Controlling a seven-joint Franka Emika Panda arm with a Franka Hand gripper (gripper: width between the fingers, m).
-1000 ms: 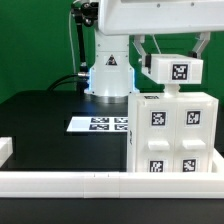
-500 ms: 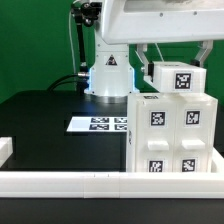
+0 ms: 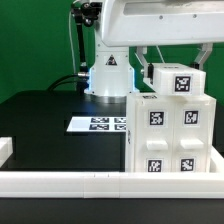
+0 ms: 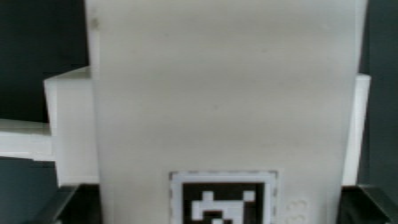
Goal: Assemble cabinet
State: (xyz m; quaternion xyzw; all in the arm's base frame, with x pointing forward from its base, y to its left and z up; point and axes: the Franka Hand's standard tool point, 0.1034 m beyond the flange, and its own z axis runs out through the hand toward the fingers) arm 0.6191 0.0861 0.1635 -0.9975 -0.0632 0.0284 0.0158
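Observation:
The cabinet (image 3: pixel 176 133) is a tall white boxy body at the exterior view's right, with four tagged square panels on its face. My gripper (image 3: pixel 176 66) hangs above it, shut on a white tagged block (image 3: pixel 178 80) that sits at or just above the cabinet's top; I cannot tell whether they touch. In the wrist view the block (image 4: pixel 222 100) fills the middle, its tag low down, and my gripper (image 4: pixel 222 205) shows only as dark fingertips (image 4: pixel 64 205) at its sides. The cabinet top (image 4: pixel 64 115) shows beneath the block.
The marker board (image 3: pixel 100 124) lies flat on the black table, to the exterior view's left of the cabinet. A white rail (image 3: pixel 90 182) runs along the front edge. The arm's base (image 3: pixel 108 75) stands behind.
My gripper has lowered the tagged block and shifted it slightly toward the exterior view's right, closer to the cabinet's top. The cabinet has moved slightly to the exterior view's left.

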